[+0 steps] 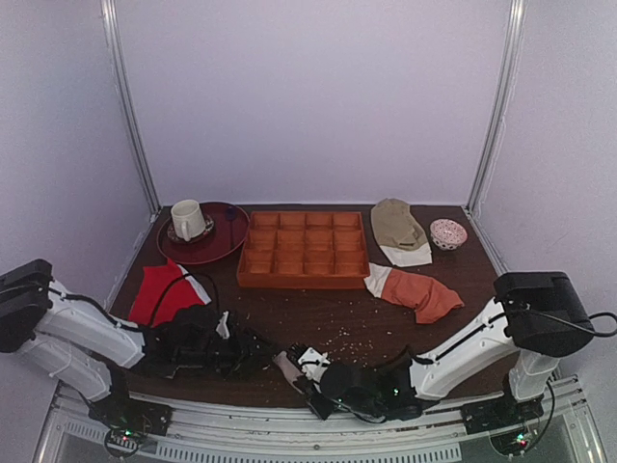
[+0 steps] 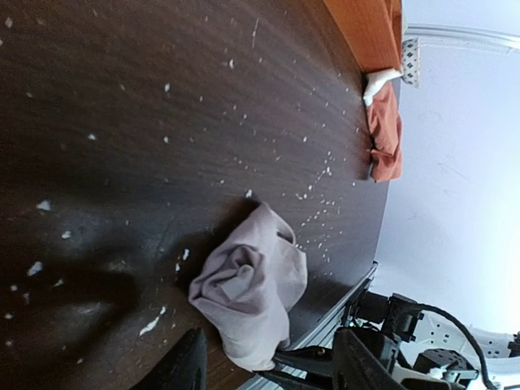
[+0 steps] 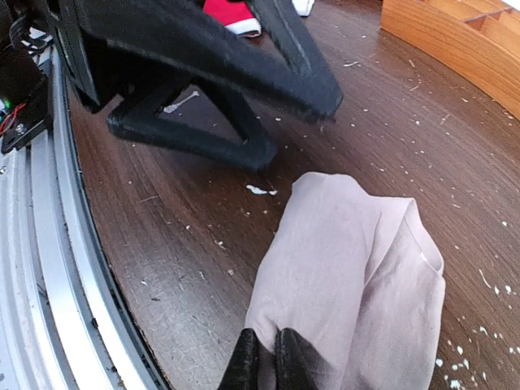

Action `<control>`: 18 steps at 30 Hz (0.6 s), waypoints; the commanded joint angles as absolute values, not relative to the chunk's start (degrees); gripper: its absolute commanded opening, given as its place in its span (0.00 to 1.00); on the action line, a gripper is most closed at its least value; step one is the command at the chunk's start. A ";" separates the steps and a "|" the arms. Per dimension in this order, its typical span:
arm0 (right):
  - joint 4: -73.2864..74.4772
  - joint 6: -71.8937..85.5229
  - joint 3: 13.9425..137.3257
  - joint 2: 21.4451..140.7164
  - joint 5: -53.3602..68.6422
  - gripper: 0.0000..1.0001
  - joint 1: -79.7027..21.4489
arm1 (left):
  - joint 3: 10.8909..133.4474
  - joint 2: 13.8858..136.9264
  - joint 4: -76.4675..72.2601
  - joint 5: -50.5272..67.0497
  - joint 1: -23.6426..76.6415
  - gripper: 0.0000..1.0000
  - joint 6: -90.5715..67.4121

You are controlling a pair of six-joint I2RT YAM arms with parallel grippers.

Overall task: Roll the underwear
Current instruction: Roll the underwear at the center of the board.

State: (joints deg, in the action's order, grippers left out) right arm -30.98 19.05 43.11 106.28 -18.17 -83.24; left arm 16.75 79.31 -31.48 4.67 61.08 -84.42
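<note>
No legible txt or labels in any view.

The pinkish-beige rolled cloth underwear (image 3: 349, 268) looks soft and matt. The dark brown wood-grain table (image 2: 122, 122) has a faint sheen and is gritty with pale crumbs. The orange compartment tray (image 1: 302, 281) looks like smooth wood.

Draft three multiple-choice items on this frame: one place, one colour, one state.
1. Where is the underwear?
A in the tray
B on the table near its front edge
C on the plate

2. What colour is the garment on the table's left?
A red
B blue
C green

3. How is the left gripper?
A open
B shut on the underwear
C shut on a cup

Key:
1. B, it lies on bare wood by the near edge.
2. A, it is red with white trim.
3. A, its fingers stand wide apart.
</note>
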 commanded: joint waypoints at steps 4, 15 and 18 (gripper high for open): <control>-35.56 12.43 39.90 109.23 5.35 0.00 -74.42 | 16.16 59.60 -7.80 -2.11 59.68 0.56 -80.77; -45.39 20.47 41.32 114.09 23.19 0.00 -65.57 | 14.66 43.75 7.97 -6.85 59.76 0.57 -82.93; -48.89 24.62 41.26 115.70 26.39 0.00 -64.74 | 14.34 43.32 7.93 -7.37 59.77 0.57 -83.53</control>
State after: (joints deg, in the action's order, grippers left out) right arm -48.88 18.22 42.13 112.27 19.81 -65.65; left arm 15.22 44.05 5.23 -5.15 60.03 -82.65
